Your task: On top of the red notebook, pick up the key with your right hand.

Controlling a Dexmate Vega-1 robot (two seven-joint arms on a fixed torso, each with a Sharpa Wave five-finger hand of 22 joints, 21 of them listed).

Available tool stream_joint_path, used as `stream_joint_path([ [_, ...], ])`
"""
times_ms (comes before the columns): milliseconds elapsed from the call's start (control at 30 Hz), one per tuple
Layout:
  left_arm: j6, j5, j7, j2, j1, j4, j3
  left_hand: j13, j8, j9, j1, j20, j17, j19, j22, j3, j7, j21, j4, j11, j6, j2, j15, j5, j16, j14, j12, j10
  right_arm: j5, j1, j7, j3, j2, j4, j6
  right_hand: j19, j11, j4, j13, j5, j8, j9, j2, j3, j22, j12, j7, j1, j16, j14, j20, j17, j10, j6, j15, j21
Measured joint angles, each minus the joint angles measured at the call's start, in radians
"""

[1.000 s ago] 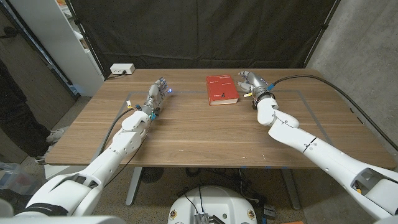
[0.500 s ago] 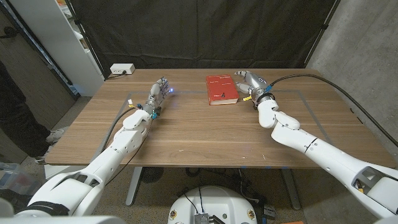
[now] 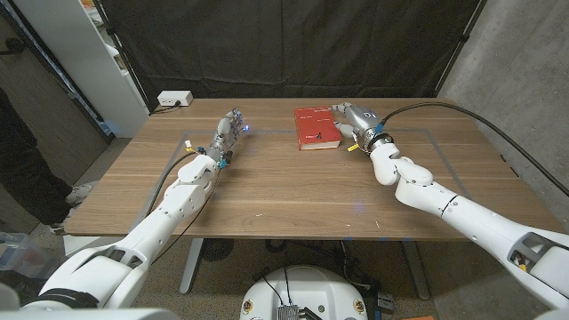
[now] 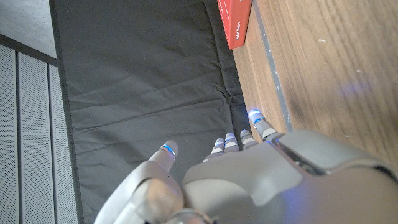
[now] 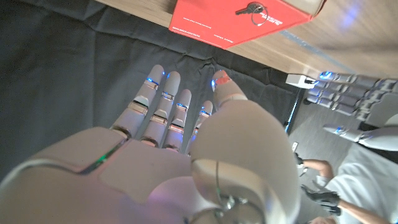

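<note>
Beside the red notebook, the right robot hand has slid closer and now reaches its edge, so the grab looks about to start. Its fingers are spread apart and hold nothing. Just ahead of them, the key lies on the notebook's cover.

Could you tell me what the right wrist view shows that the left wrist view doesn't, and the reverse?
Right wrist view: the key lying on the red notebook, the right hand with fingers spread and empty, plus the left hand beyond. Left wrist view: the left hand's back up close and the notebook's edge, with no key visible. Both: the notebook, the wooden table and the black curtain.
</note>
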State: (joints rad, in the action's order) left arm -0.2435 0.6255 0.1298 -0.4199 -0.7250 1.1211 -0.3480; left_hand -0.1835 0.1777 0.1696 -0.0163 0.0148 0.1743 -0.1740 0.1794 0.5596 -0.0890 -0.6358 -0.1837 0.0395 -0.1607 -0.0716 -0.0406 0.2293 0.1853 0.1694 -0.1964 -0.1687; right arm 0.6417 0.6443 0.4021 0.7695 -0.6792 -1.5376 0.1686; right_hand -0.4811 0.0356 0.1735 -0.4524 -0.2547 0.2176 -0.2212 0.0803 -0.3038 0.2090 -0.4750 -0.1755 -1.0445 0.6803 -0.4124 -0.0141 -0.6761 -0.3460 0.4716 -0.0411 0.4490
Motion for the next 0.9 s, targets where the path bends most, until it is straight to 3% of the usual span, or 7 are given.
stream_joint_path([
  [900, 0.004, 0.004, -0.012, 0.005, -0.005, 0.005, 0.003, 0.0, 0.0, 0.0, 0.0, 0.004, 0.0, 0.004, 0.0, -0.008, 0.0, 0.008, 0.0, 0.0, 0.0, 0.0, 0.0, 0.0, 0.0, 0.0, 0.0, 0.0, 0.184, -0.072, -0.112, 0.043, -0.014, 0.052, -0.12, 0.013, 0.008, -0.024, -0.005, 0.0, 0.0, 0.0, -0.004, 0.015, -0.004, -0.009, -0.016, 0.015, -0.004, 0.004, 0.005, -0.006, 0.003, 0.017, -0.004, 0.0],
])
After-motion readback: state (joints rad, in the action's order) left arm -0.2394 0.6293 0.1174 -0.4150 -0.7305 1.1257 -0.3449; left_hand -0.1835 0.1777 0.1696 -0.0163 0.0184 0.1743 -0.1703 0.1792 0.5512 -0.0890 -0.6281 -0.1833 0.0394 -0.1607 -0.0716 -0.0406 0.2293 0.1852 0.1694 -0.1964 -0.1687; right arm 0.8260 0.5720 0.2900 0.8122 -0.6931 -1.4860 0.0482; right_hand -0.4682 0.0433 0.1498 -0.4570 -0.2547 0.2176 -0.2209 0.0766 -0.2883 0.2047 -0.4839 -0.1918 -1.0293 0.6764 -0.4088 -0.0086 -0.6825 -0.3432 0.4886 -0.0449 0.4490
